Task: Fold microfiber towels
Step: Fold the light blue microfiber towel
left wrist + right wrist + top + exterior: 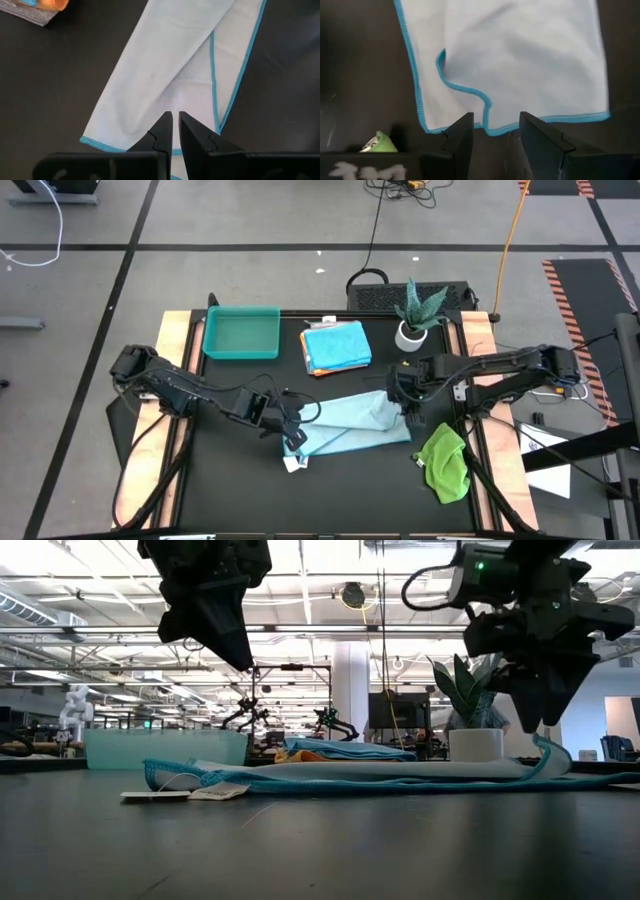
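Black counter (240,490), workshop hall beyond.

Item, largest: pale blue towel (350,425), lying mostly flat between the two grippers, part-folded, one layer over another, its teal-stitched hem visible at both ends.

Right gripper (492,131): raised over the towel's near edge, fingers parted, nothing between them; a small buckle of hem sits just ahead of the gap.

Left gripper (175,131): raised over the opposite end, fingers nearly shut, apparently empty; the towel's corner lies directly under its tips.

Step in hand, as I judge it: taking the edge for the next fold. Best done by lowering each gripper squarely onto the hem, pinching every layer together, and lifting both ends level so the fold lands even.

Lesser items: folded bright blue towel (336,346) beyond the grippers; crumpled green towel (445,463) beside the right gripper.
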